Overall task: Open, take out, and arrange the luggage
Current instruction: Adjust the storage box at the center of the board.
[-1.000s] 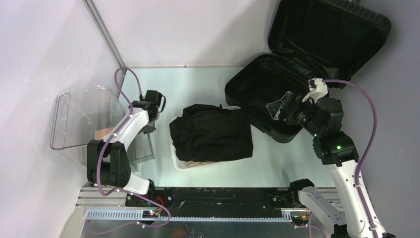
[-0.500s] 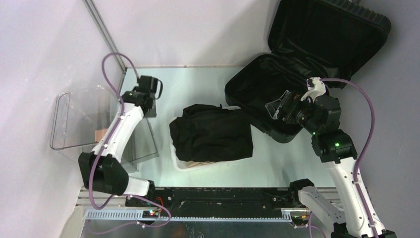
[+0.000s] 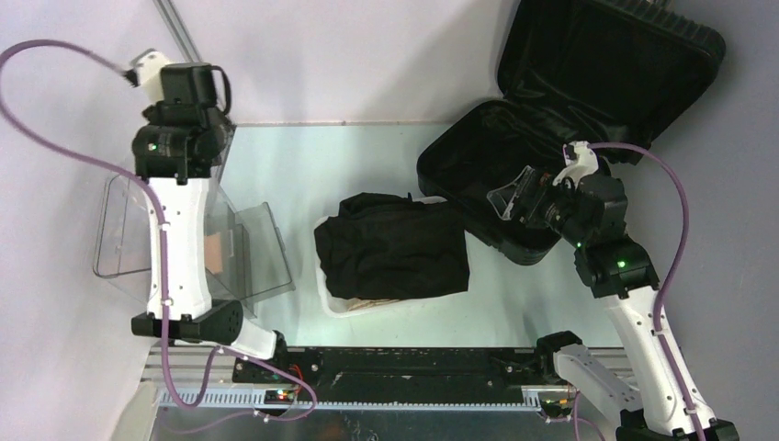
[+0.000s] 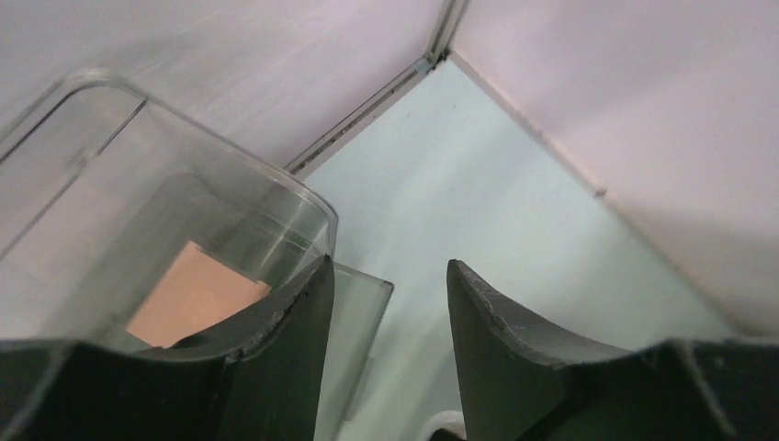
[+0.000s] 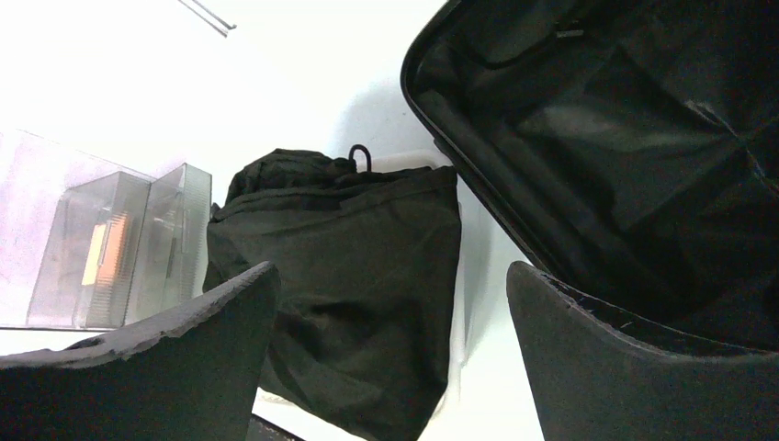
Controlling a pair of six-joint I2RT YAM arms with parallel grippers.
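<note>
1. The left arm pulls up and away from the clear bin (image 3: 124, 220). In a second it climbs from table level to the back-left corner. The left gripper (image 4: 390, 276) spreads its jaws as it rises and carries nothing.
2. The right gripper (image 5: 390, 271) barely shifts, hanging spread wide and empty over the suitcase's near rim.
3. The suitcase (image 3: 606, 64) lies open at the table's (image 3: 367, 156) back right, lid against the wall. Its dark base shows no obvious contents.
4. The black garment (image 3: 390, 246) rests unmoved on the white basket (image 3: 333, 303).
5. The bin drop-off looks finished, and unpacking appears nearly complete.
</note>
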